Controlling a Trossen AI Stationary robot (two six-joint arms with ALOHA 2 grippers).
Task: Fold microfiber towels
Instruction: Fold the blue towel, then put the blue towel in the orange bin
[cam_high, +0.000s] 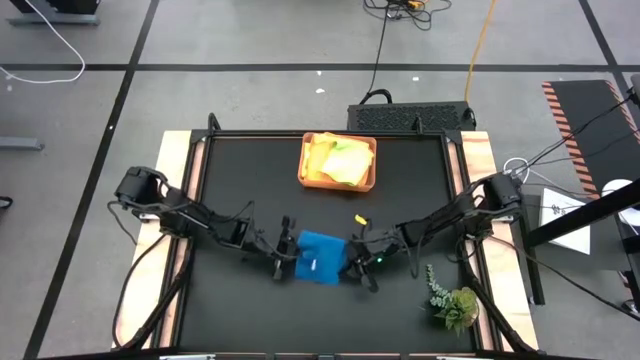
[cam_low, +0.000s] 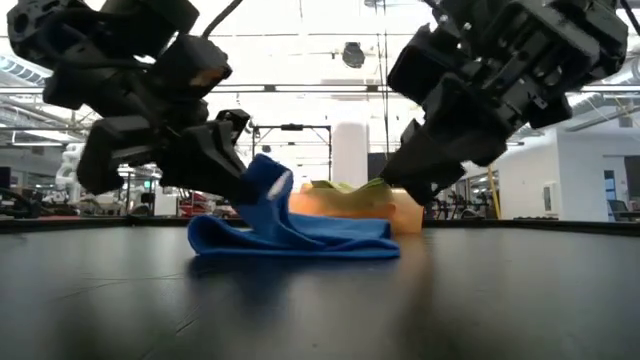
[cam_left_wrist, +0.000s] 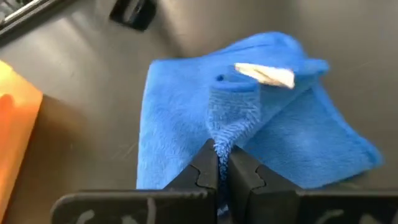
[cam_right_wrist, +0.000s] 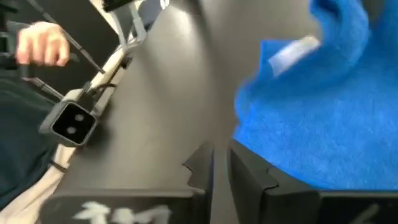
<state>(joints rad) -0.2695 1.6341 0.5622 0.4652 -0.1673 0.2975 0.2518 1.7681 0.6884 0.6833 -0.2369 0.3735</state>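
A blue microfiber towel (cam_high: 320, 257) lies folded on the black table, its white label (cam_left_wrist: 264, 74) on top. My left gripper (cam_high: 285, 258) is at the towel's left side, shut on a raised bunch of it (cam_low: 265, 185). My right gripper (cam_high: 358, 262) is at the towel's right side, its fingers (cam_right_wrist: 202, 165) a little apart with only bare table between them. Yellow and lime green towels (cam_high: 340, 158) lie in the orange tray (cam_high: 305, 170) at the far middle. My left gripper pinches a bunched-up part of the blue towel's left side (cam_left_wrist: 225, 134) between its two fingers, slanting down from the table's left. That part is lifted off the table while the rest of the towel (cam_low: 300, 240) lies flat. My right gripper has the towel's edge (cam_right_wrist: 273, 158) right beside one finger; I cannot tell whether they touch.
A leafy plant sprig (cam_high: 452, 300) lies at the near right corner. A small yellow piece (cam_high: 360, 219) is attached to my right gripper. A person's hand (cam_right_wrist: 40, 43) shows beyond the table's edge in the right wrist view.
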